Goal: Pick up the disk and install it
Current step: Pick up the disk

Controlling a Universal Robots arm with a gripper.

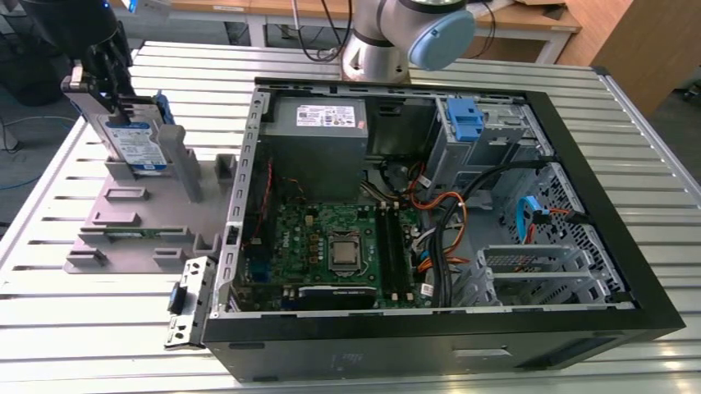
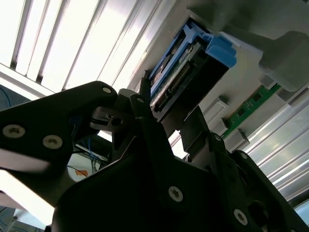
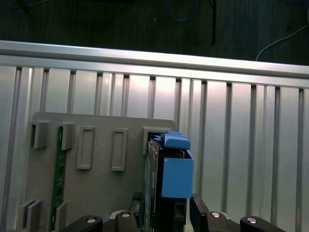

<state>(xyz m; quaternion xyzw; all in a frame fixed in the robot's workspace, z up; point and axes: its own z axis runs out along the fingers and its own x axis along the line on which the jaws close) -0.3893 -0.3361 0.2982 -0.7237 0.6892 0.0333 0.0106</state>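
At the exterior view's upper left, you see the gripper (image 1: 98, 80) come down over the top edge of the disk (image 1: 138, 141). The disk stands upright, leaning slightly, in a slot of the grey holder (image 1: 131, 222) on the slatted table (image 1: 66, 328). It sits well apart from the open computer case (image 1: 383, 349), which takes up the middle and the exterior view's right.

Turn to the second wrist view. The disk (image 2: 188, 63) runs straight out from between the two black fingers (image 2: 147, 121), its connector end nearest the gripper (image 2: 169, 104). The jaws are still closing on its two broad faces.

Now take the first wrist view. The gripper (image 3: 166, 210) straddles the disk (image 3: 176, 174), one finger on each side, not yet tight against it. The disk is still seated in the holder (image 3: 104, 188), just beside two empty slots.
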